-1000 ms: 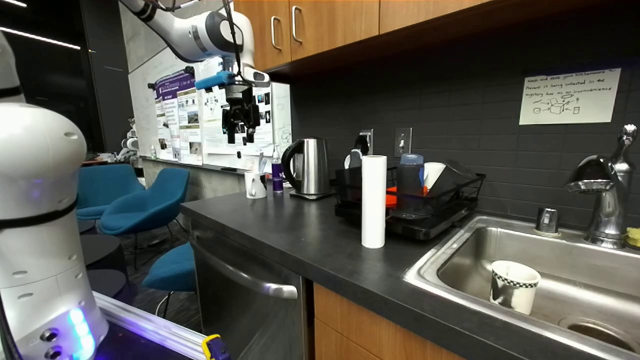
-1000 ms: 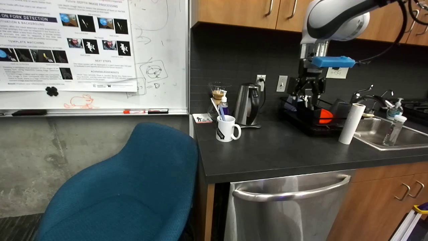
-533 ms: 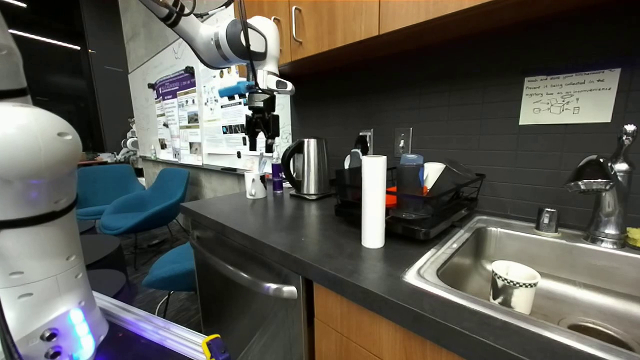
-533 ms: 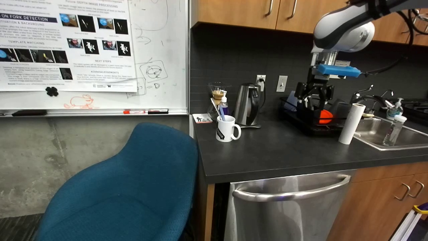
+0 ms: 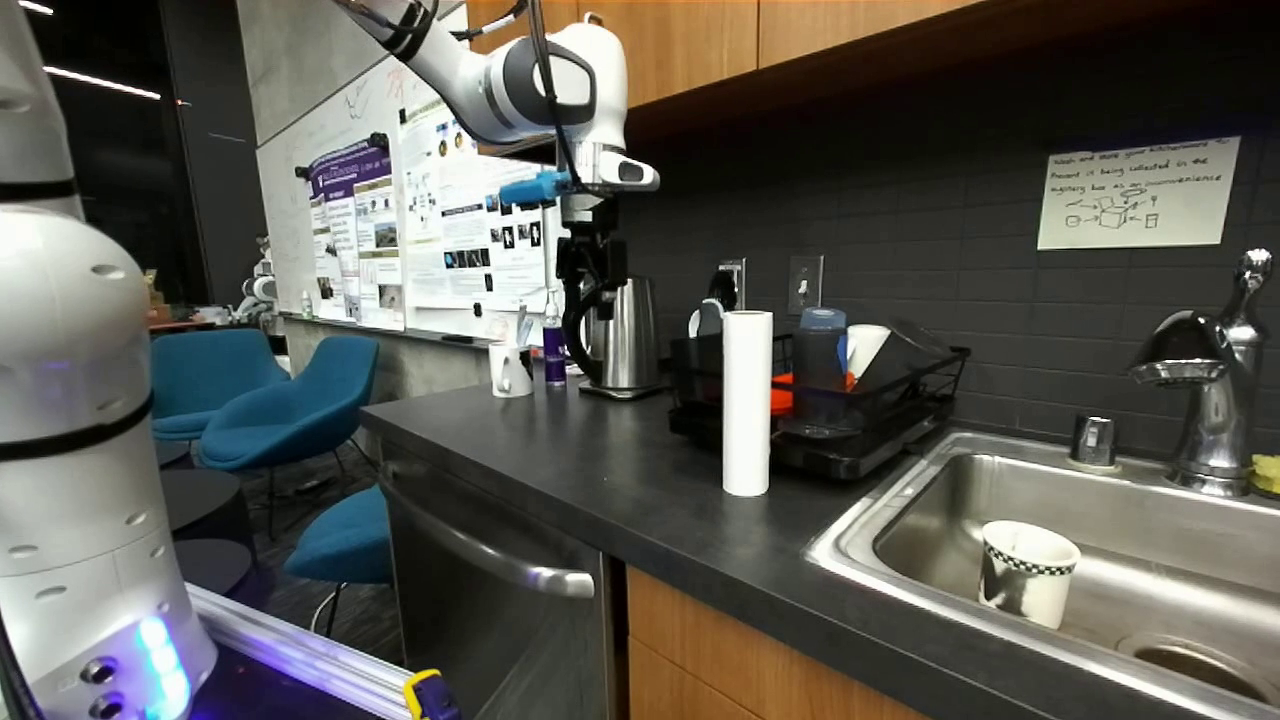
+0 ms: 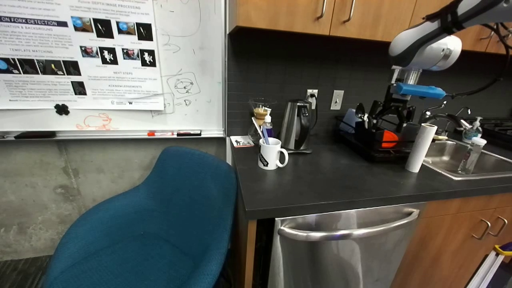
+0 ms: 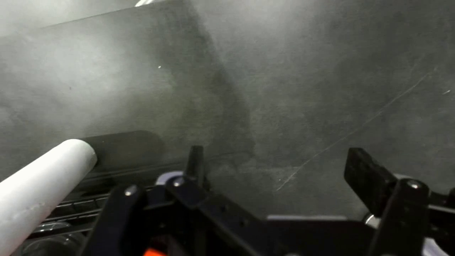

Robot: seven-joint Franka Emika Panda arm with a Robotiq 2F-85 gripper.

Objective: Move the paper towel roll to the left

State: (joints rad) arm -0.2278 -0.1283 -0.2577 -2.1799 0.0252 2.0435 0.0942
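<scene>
Scratched dark countertop (image 7: 302, 89) bears a smooth, upright, cylindrical paper towel roll (image 5: 747, 405).

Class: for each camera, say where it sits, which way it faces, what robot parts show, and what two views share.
Wrist view: on the wrist, facing down at the countertop, paper towel roll at left; the open gripper shows.
An exterior view: near the sink, looking along the countertop toward the kettle; robot base, arm and gripper show.
An exterior view: by a blue chair before the countertop, facing the whiteboard and backsplash; gripper and part of the arm show.
Both exterior views share the paper towel roll, kettle, sink and gripper.
</scene>
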